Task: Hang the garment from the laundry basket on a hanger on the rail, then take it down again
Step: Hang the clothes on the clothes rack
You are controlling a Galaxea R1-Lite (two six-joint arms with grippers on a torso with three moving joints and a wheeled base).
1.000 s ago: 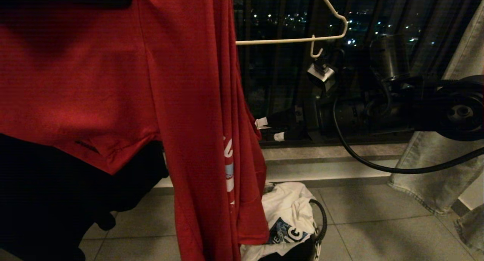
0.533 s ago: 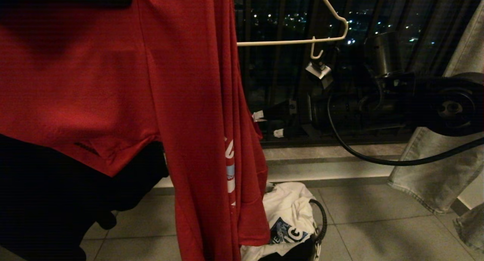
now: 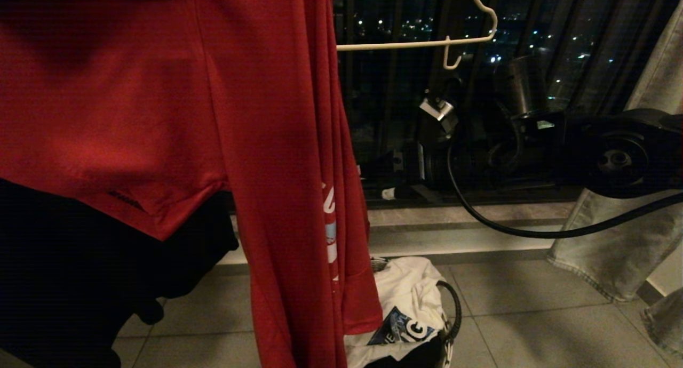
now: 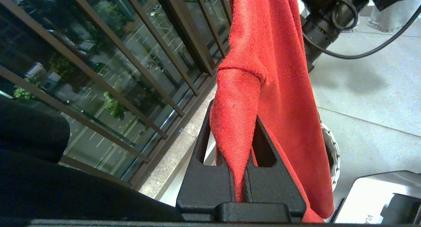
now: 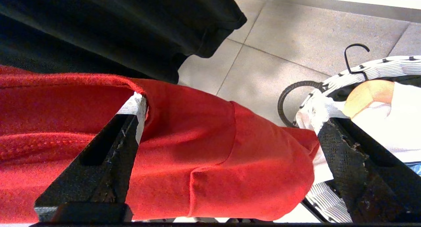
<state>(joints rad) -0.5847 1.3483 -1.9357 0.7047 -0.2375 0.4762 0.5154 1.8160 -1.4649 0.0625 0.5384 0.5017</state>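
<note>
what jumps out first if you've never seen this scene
The red T-shirt hangs across the left and middle of the head view, a fold of it pinched in the shut left gripper. To its right the bare end of the white wire hanger sticks out, and the open right gripper reaches toward the shirt, above the laundry basket.

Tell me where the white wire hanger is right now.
In the head view the white wire hanger hangs at upper centre-right before the dark window, its left end hidden behind the red T-shirt, above the right arm.

The white cloth (image 3: 408,298) in the laundry basket (image 3: 447,342) shows a print ending in "IG".
</note>
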